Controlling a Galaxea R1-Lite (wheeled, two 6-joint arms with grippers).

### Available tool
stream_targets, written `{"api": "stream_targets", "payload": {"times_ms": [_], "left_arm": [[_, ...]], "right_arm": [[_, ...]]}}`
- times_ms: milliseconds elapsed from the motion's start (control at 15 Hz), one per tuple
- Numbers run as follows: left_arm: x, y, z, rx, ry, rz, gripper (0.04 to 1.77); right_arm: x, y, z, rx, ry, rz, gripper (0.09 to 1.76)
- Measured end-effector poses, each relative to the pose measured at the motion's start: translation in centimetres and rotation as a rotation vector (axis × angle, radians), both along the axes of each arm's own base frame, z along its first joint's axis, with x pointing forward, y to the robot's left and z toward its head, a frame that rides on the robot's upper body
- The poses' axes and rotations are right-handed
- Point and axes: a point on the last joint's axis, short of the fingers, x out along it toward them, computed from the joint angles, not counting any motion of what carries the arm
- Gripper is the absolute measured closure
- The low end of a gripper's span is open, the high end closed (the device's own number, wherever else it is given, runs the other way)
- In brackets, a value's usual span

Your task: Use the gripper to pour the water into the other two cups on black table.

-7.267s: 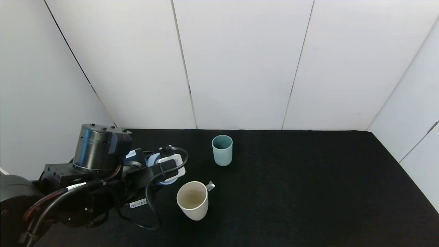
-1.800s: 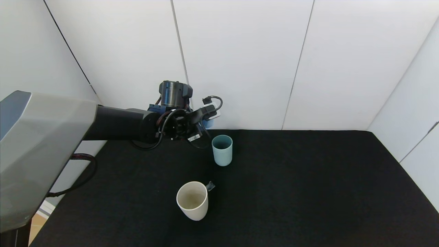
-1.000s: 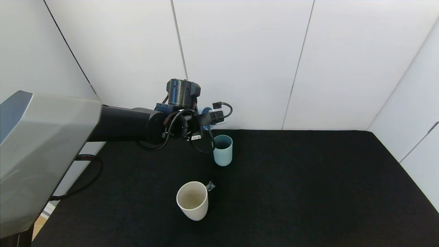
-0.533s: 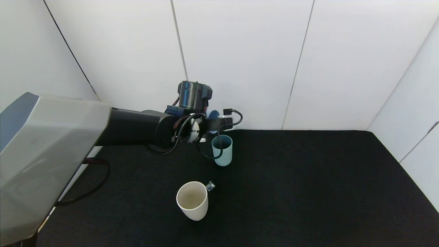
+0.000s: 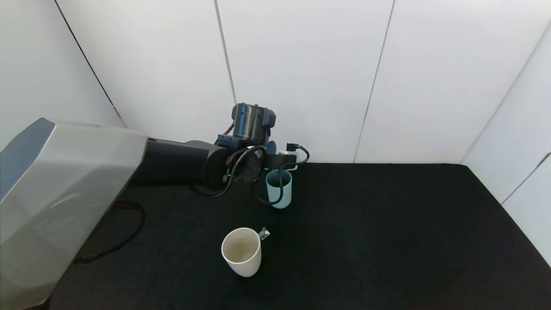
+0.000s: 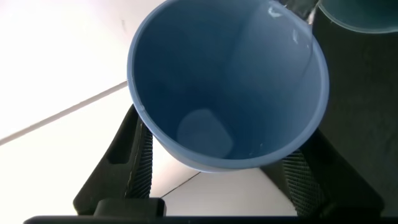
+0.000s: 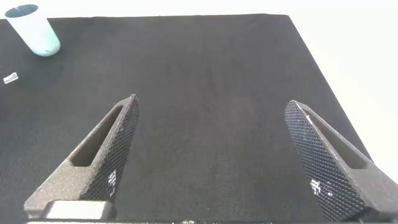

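Note:
My left gripper is shut on a light blue tumbler, held tipped just above the teal-green cup at the back of the black table. In the left wrist view the blue tumbler fills the space between the mesh fingers, its mouth toward the camera and its lip beside the teal rim. The water barely shows there. The cream-white cup stands upright nearer the front. My right gripper hangs open over bare table, with the teal cup far off.
A small clear scrap lies beside the cream cup's rim. White wall panels close the table at the back and on both sides. The left arm's black cable trails over the table's left part.
The left arm has swung rightward with the blue tumbler, from beside the cream cup to right over the teal cup. Both standing cups stay put.

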Motion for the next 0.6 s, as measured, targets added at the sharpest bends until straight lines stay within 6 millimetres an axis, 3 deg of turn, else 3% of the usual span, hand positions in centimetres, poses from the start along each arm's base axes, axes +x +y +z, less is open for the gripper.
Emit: {"api": "stream_targets", "payload": {"times_ms": [600], "left_arm": [[-0.55, -1.04, 0.72, 0.157, -0.015, -0.022, 0.62]], "right_arm": [[0.00, 0.00, 0.00, 0.000, 0.000, 0.000, 0.14]]}}
